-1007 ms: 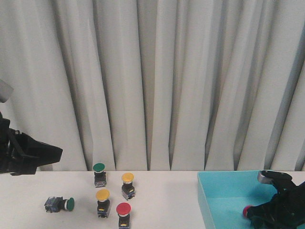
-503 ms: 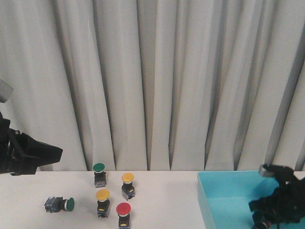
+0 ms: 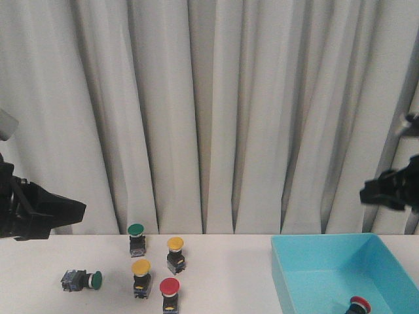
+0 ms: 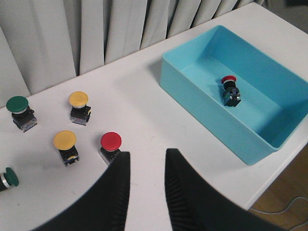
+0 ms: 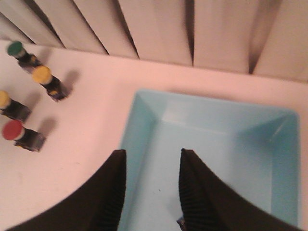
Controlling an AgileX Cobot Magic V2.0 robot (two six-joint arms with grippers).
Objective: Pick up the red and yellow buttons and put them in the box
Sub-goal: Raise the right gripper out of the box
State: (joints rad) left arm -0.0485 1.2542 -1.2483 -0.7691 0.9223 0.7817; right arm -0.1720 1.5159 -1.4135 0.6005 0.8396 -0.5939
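Observation:
A red button (image 3: 169, 288) and two yellow buttons (image 3: 175, 245) (image 3: 141, 268) stand on the white table left of centre. The turquoise box (image 3: 281, 275) sits at the right, with another red button (image 3: 358, 304) lying inside near its front; the left wrist view shows it too (image 4: 230, 86). My right gripper (image 3: 386, 190) is open and empty, high above the box (image 5: 139, 125). My left gripper (image 3: 77, 210) is open and empty, raised at the far left; in the left wrist view it (image 4: 147, 156) looks down from high above the buttons on the table (image 4: 111, 141).
A green button (image 3: 136, 230) stands behind the yellow ones, and another green one (image 3: 88, 280) lies on its side to the left. Grey curtains hang right behind the table. In the left wrist view the table's edge (image 4: 269, 187) runs close past the box.
My right gripper has let go of the red button inside the box and risen well above it. The left arm and the buttons on the table have not moved.

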